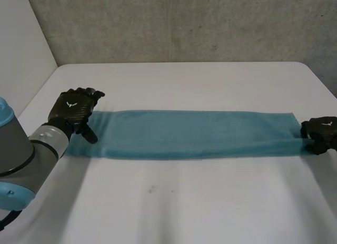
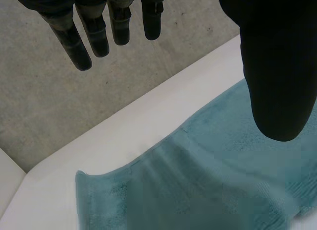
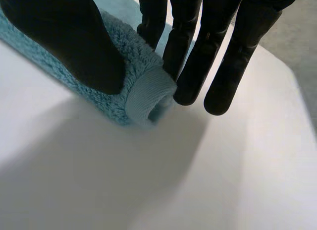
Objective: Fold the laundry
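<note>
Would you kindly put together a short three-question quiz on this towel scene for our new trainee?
1. True or false: the towel lies crumpled in a heap on the table.
2. Fill in: the left hand, at one end of the towel, has its fingers ____ (straight or curled).
3. Which describes the right hand?
A. Flat on the bare table
B. Pinching the towel's end between thumb and fingers
C. Raised high above the towel

Key: 1 false, it lies as a long flat strip; 2 straight; 3 B.
</note>
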Tool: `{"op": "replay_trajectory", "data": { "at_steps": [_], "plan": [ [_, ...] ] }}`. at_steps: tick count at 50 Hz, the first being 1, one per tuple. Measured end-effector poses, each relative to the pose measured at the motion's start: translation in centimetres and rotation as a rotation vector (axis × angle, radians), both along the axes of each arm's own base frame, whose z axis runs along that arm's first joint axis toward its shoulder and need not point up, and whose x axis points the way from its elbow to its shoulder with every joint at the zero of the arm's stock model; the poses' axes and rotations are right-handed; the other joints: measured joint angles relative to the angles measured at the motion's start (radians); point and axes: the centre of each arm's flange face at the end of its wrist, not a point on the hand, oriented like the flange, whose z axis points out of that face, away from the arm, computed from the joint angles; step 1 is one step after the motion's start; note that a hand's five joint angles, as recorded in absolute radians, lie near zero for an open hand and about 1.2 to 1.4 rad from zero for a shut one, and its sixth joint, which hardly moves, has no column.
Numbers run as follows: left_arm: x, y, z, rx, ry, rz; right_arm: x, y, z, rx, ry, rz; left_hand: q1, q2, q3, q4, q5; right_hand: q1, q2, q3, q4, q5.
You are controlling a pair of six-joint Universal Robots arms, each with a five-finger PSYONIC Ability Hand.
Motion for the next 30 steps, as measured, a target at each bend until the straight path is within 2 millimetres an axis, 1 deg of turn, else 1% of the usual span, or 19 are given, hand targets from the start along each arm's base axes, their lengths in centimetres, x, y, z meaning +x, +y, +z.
{"op": "replay_trajectory", "data": {
  "at_steps": [2,3,4,6,7,10,11,14,16,17,19,20,21,22,24,26,28,29,30],
  "plan": [
    [0.0,0.1,0.0,0.002,0.000,0.000,-1.1,-0.6,0.1,-0.025,0.043,-0.040,0.000,0.000,0.000,0.000,0.000,0.000,0.000,0.002,0.000,0.000],
    [0.0,0.1,0.0,0.002,0.000,0.000,-1.1,-0.6,0.1,-0.025,0.043,-0.040,0.000,0.000,0.000,0.000,0.000,0.000,0.000,0.002,0.000,0.000],
    [0.0,0.1,-0.1,0.003,-0.001,-0.001,-2.7,-1.5,0.4,-0.054,0.101,-0.103,0.000,0.000,0.000,0.000,0.000,0.000,0.000,0.002,0.000,-0.001],
    [0.0,0.1,-0.1,0.004,-0.001,0.000,-4.1,-2.1,0.7,-0.074,0.150,-0.157,0.000,0.000,0.000,0.000,0.000,0.003,0.000,0.002,0.000,0.000],
    [0.0,0.2,-0.1,0.004,-0.001,0.000,-5.5,-2.6,1.0,-0.092,0.199,-0.210,0.000,0.000,0.000,0.000,0.000,0.003,0.000,0.002,0.000,0.000],
    [0.1,0.2,0.0,0.002,-0.001,0.002,-7.9,-3.4,1.8,-0.120,0.293,-0.297,0.000,0.000,0.000,0.000,0.000,0.003,0.000,0.002,0.000,0.000],
    [0.1,0.2,0.0,0.002,-0.001,0.002,-7.9,-3.4,1.8,-0.120,0.293,-0.297,0.000,0.000,0.000,0.000,0.000,0.003,0.000,0.002,0.000,0.000],
    [0.1,0.2,0.2,-0.003,-0.001,0.005,-9.7,-4.0,2.7,-0.144,0.387,-0.360,0.000,0.000,0.000,0.000,0.000,0.012,0.000,0.002,0.000,0.009],
    [0.2,0.2,0.3,-0.007,0.000,0.007,-10.3,-4.3,3.4,-0.160,0.432,-0.375,0.000,0.000,0.000,0.000,0.000,0.012,0.000,0.002,0.001,0.010],
    [0.2,0.2,0.4,-0.009,0.000,0.007,-10.1,-4.4,3.7,-0.171,0.444,-0.368,0.000,0.000,0.000,0.000,0.000,0.012,0.000,0.002,0.003,0.011],
    [0.2,0.2,0.5,-0.011,0.000,0.008,-9.0,-4.6,4.2,-0.195,0.450,-0.342,0.000,0.000,0.000,0.000,0.000,0.012,0.000,0.002,0.004,0.011],
    [0.2,0.2,0.5,-0.012,0.001,0.008,-7.7,-4.7,4.7,-0.217,0.448,-0.311,0.000,0.000,0.000,0.000,0.000,0.012,0.000,0.002,0.004,0.011],
    [0.2,0.2,0.5,-0.012,0.001,0.008,-7.7,-4.7,4.7,-0.217,0.448,-0.311,0.000,0.000,0.000,0.000,0.000,0.012,0.000,0.002,0.004,0.011],
    [0.3,0.2,0.6,-0.014,0.001,0.010,-4.4,-4.8,5.8,-0.275,0.438,-0.236,0.000,0.000,0.000,0.000,0.000,0.012,0.000,0.010,0.004,0.016],
    [0.3,0.2,0.6,-0.015,0.001,0.011,-1.8,-4.7,6.6,-0.319,0.428,-0.180,0.000,0.000,0.000,0.000,0.000,0.012,0.000,0.012,0.004,0.016],
    [0.4,0.1,0.6,-0.015,0.001,0.013,3.1,-4.0,8.2,-0.405,0.404,-0.073,0.000,0.000,0.000,0.000,0.000,0.012,0.000,0.021,0.004,0.016],
    [0.4,0.1,0.6,-0.015,0.001,0.016,6.9,-3.2,9.3,-0.473,0.380,0.009,0.000,0.000,0.000,0.000,0.000,0.012,0.000,0.021,0.004,0.016],
    [0.5,0.1,0.6,-0.014,0.001,0.016,8.2,-2.8,9.6,-0.495,0.372,0.036,0.000,0.000,0.000,0.000,0.000,0.012,0.000,0.021,0.004,0.016],
    [0.5,0.1,0.6,-0.014,0.001,0.016,8.2,-2.8,9.6,-0.495,0.372,0.036,0.000,0.000,0.000,0.000,0.000,0.012,0.000,0.021,0.004,0.016]
  ]
}}
